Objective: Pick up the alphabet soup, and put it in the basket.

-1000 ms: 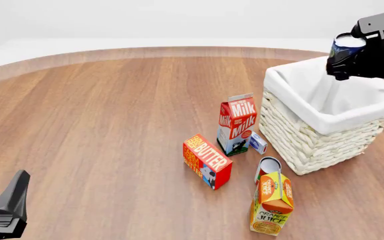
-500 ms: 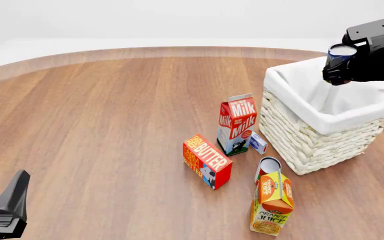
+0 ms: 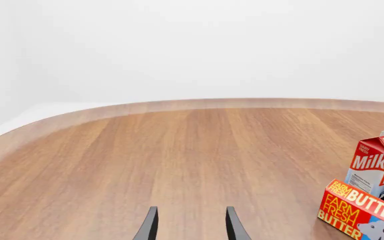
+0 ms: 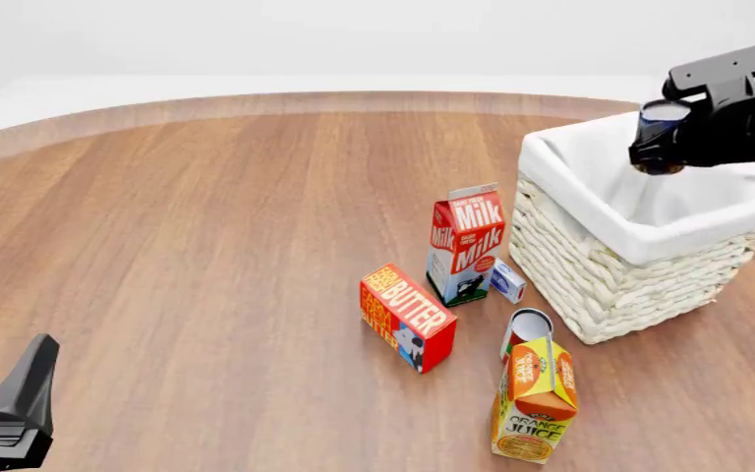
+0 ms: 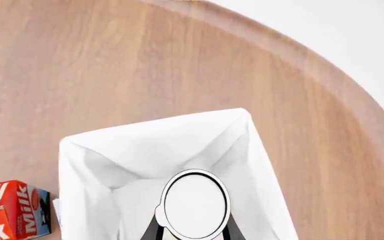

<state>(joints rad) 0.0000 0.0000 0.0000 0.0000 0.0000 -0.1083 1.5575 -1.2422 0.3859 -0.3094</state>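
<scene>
Two claws: right claw (image 4: 660, 138) pinching alphabet soup (image 4: 661, 118) above basket (image 4: 588, 265); wrist view showing can top (image 5: 195, 204) over white lining. Left claw (image 3: 190, 225) spread, low over bench (image 4: 194, 246). Milk carton (image 4: 466, 241), butter box (image 4: 408, 316) beside basket.
</scene>
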